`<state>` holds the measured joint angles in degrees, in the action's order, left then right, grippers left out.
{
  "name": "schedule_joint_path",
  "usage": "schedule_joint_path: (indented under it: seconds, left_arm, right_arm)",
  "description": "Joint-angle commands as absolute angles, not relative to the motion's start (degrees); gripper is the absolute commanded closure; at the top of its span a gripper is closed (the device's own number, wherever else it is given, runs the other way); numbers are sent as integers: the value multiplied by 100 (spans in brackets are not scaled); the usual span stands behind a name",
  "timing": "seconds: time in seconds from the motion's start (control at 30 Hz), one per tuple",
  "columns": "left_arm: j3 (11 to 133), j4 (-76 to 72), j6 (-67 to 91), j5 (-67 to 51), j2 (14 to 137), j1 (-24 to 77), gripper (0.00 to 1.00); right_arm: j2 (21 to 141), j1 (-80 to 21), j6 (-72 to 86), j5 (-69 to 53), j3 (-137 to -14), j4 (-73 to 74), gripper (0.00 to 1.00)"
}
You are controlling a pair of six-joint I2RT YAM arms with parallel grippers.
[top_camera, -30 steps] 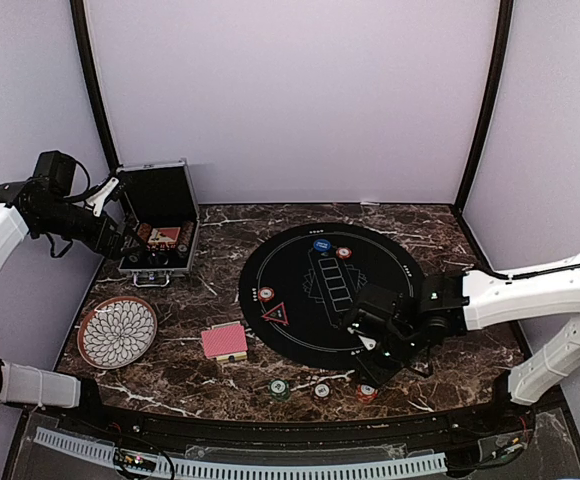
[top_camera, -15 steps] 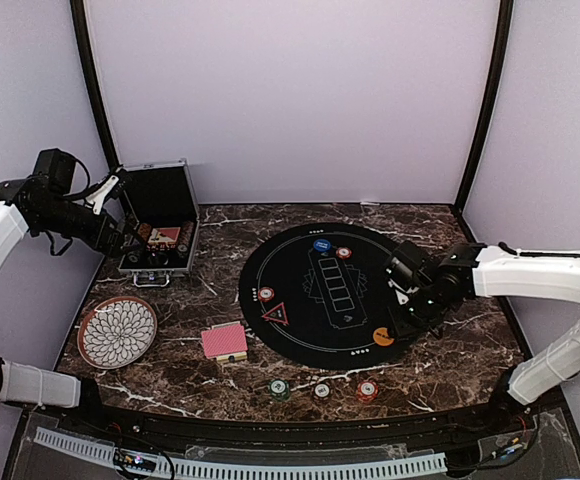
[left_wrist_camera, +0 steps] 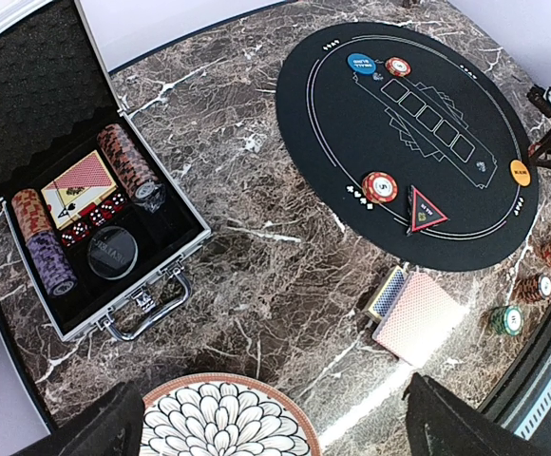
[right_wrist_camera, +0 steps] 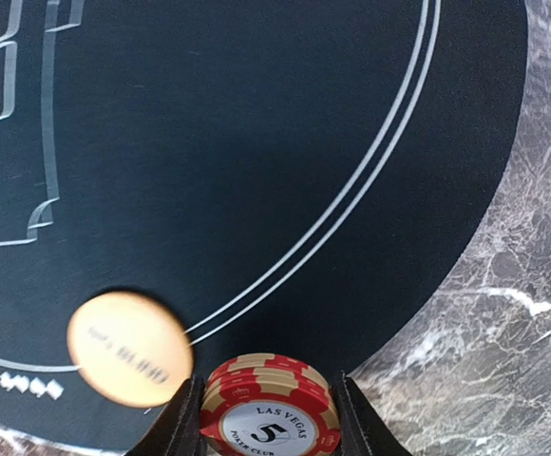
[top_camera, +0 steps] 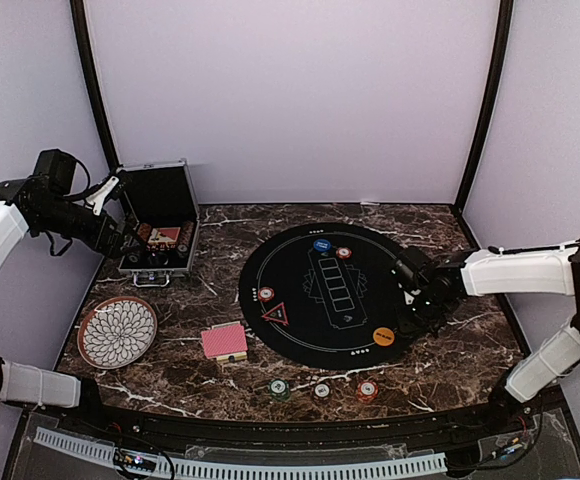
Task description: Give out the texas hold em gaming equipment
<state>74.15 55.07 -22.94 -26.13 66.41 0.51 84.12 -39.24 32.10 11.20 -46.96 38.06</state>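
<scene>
One red chip stack (right_wrist_camera: 271,404), lower edge cropped, clamped in right gripper (right_wrist_camera: 269,425); left gripper (left_wrist_camera: 277,423) spread wide; orange disc (right_wrist_camera: 130,349) blurred.

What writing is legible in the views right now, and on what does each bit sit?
"LAS VEGAS": upper face of the red chip.
"5": middle of that chip.
"POKER CLUB": lower face of that chip.
Orange disc: has lettering, but it is too blurred to read.
Blue disc: the print is too small to read.
Red triangle: the print is too small to read.
</scene>
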Motion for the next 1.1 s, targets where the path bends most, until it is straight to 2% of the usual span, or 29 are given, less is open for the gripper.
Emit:
schedule_joint_path:
  seconds: [0.0,0.3,0.37,0.6,0.7,0.9,1.07]
  left_arm:
    - [7553,5666,-2390,-2691,6574,18,1]
    - [7526,5635,-2382,-2694,6592,18,1]
    - [7519,5634,-2383,-2691,6587,18,1]
    - [7515,5663,-2433,-2643,6574,18,1]
    - [7506,5661,-2437,-2648,6566,18,1]
    - [7506,5663,-2441,-2672,6565,18,1]
    - [7485,5669,-2468,-2655,6561,18,1]
  right_arm:
    - [8530,-3789,3409,1290,-4522,3270,89]
    - [8691,-3561,3410,1231,-4395,2875,88]
    - [8762,-3560,3422,1191,-4365,2834,82]
    - [8797,-3560,3462,1146,-4344,2894,45]
    - [8678,-3560,3492,1253,-4425,3035,33]
    - [8179,-3665,3319,1430,-4886,3535,22]
    - [7937,-4651,3021,1693,-5564,4241,18]
